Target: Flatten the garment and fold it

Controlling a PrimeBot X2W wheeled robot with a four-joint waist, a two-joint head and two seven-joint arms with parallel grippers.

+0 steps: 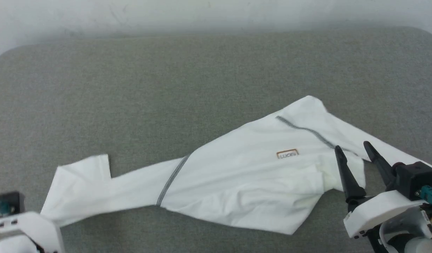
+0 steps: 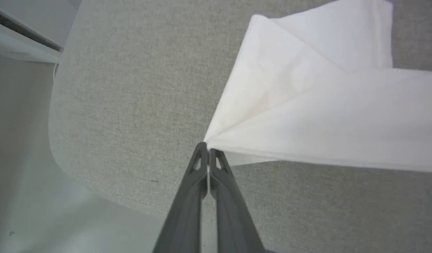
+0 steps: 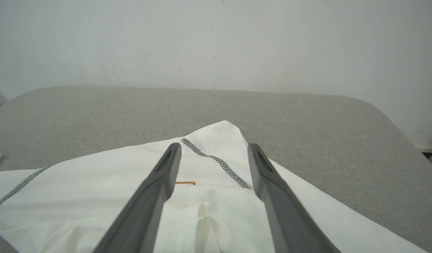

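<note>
- The garment (image 1: 237,182) is thin, smooth white cloth with grey zigzag seams (image 1: 172,181) and a small tan label (image 1: 288,154). It lies creased on the table, stretching from 8 o'clock to 3 o'clock in the head view.
- The table (image 1: 167,88) is grey woven fabric with rounded corners. Open surface runs toward 12 o'clock, up to a pale wall (image 3: 216,42).
- The left gripper (image 2: 208,149), at 8 o'clock, is pinched closed on the garment's sleeve-end corner.
- The right gripper (image 1: 352,145), at 4 o'clock, has its fingers spread wide over the garment's right end. They do not touch it.
</note>
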